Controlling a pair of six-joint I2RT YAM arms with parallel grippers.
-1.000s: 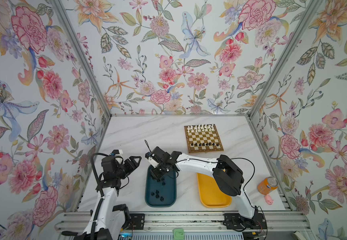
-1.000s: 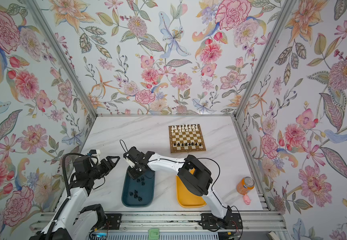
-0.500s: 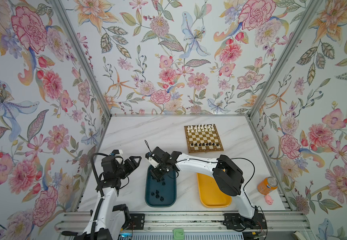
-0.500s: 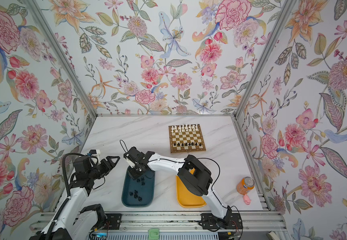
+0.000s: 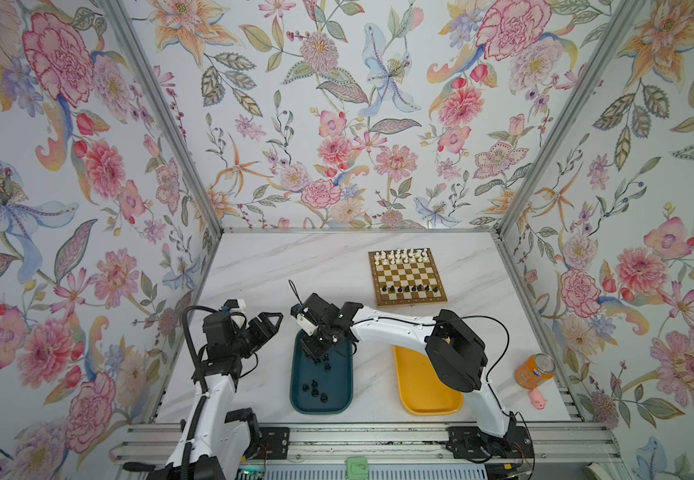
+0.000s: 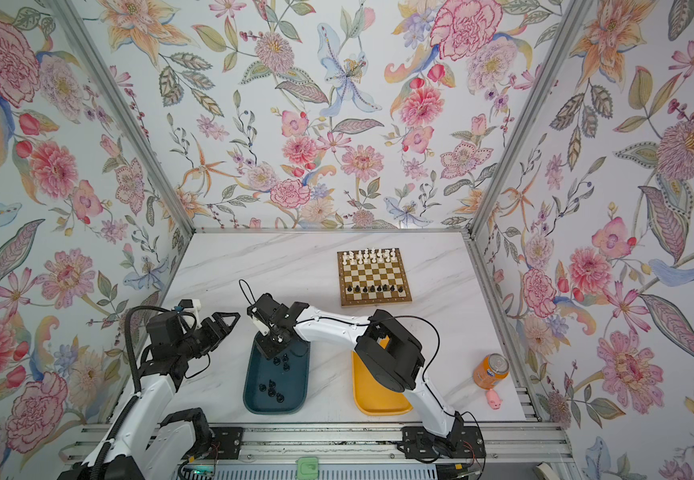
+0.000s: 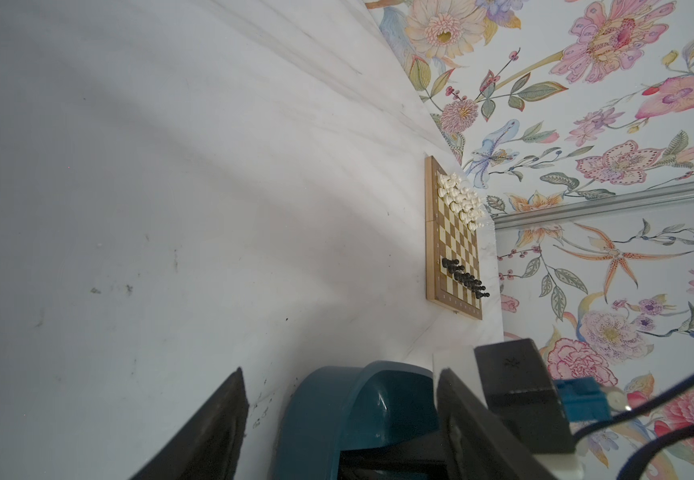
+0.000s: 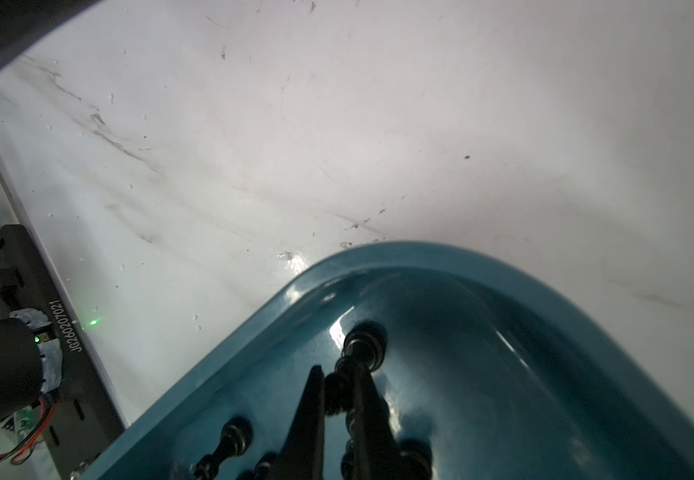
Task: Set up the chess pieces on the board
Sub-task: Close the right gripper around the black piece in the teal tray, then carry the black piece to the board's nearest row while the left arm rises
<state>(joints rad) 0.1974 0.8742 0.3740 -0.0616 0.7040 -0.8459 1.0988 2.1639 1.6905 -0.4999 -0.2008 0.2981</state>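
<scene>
— What is held nearest?
— A black plastic chessman (image 8: pixel 362 345) is pinched by the right gripper (image 8: pixel 337 376) in the teal oblong tray (image 5: pixel 339 386). The left gripper (image 7: pixel 339 372) is seen spread at the tray's ten o'clock.
— And farther?
— The square wooden chessboard (image 5: pixel 406 272) is set at the tray's one o'clock.
</scene>
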